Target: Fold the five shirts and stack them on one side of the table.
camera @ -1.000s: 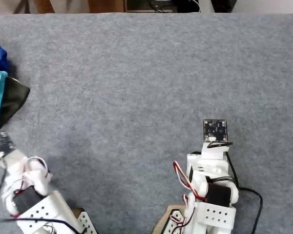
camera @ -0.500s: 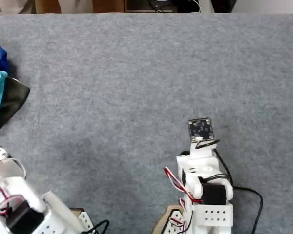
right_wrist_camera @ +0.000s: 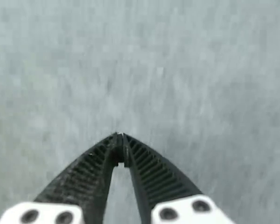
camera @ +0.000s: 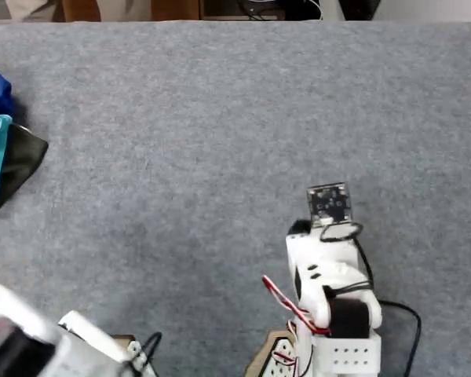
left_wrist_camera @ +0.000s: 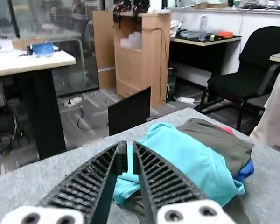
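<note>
With both claws together and empty, the left gripper (left_wrist_camera: pixel 129 143) facing the pile of shirts (left_wrist_camera: pixel 186 154) at the left edge of the table (camera: pixel 220 118) and the right gripper (right_wrist_camera: pixel 119 136) above that table, we should open the left claw before pinching only the top shirt's edge.

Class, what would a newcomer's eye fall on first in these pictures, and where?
The pile of shirts at the left edge of the table, a turquoise shirt brightest, just beyond the shut left gripper. Then the white right arm at the near edge, right gripper shut above bare table.
</note>
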`<action>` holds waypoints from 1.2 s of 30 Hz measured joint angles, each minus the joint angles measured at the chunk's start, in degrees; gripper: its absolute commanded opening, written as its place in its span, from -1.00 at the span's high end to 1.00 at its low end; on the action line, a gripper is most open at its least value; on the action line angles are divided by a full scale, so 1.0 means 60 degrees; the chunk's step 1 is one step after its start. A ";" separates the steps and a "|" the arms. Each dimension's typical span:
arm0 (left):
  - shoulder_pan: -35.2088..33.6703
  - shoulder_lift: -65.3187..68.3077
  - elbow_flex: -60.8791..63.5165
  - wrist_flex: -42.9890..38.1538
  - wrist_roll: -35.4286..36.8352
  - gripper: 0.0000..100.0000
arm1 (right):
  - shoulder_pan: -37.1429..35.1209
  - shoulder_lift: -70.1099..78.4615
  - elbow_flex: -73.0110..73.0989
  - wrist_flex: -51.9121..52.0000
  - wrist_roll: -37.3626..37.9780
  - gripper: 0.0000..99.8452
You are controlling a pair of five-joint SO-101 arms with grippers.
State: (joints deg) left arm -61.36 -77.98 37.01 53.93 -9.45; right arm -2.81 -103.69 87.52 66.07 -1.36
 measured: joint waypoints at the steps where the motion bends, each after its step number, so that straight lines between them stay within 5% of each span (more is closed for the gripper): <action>1: -0.0088 0.0718 -0.0498 0.0029 0.0103 0.91 | 0.0000 0.0000 -0.0249 -0.0147 0.0000 0.99; 9: -0.0440 0.5758 -0.4938 0.2330 0.0381 0.89 | -0.0190 0.0000 -0.1538 -0.0821 0.0000 0.98; 13: -0.0454 0.7209 -0.6476 0.2755 0.0396 0.67 | -0.1040 0.0000 -0.1700 -0.0879 0.0000 0.98; 21: -0.0454 0.9714 -0.7575 0.2828 0.0396 0.53 | -0.1656 0.0000 -0.1758 -0.0908 -0.0117 0.67; 26: -0.0454 1.0974 -0.7853 0.2901 0.0381 0.49 | -0.2183 0.0264 -0.2227 -0.0557 -0.1245 0.65; 36: -0.0454 1.3040 -0.8996 0.3502 -0.0352 0.48 | -0.3048 0.5099 -0.5919 -0.0381 -0.3399 0.65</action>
State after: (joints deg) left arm -64.09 0.26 -16.97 74.95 -11.56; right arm -21.10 -73.10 52.00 63.78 -21.76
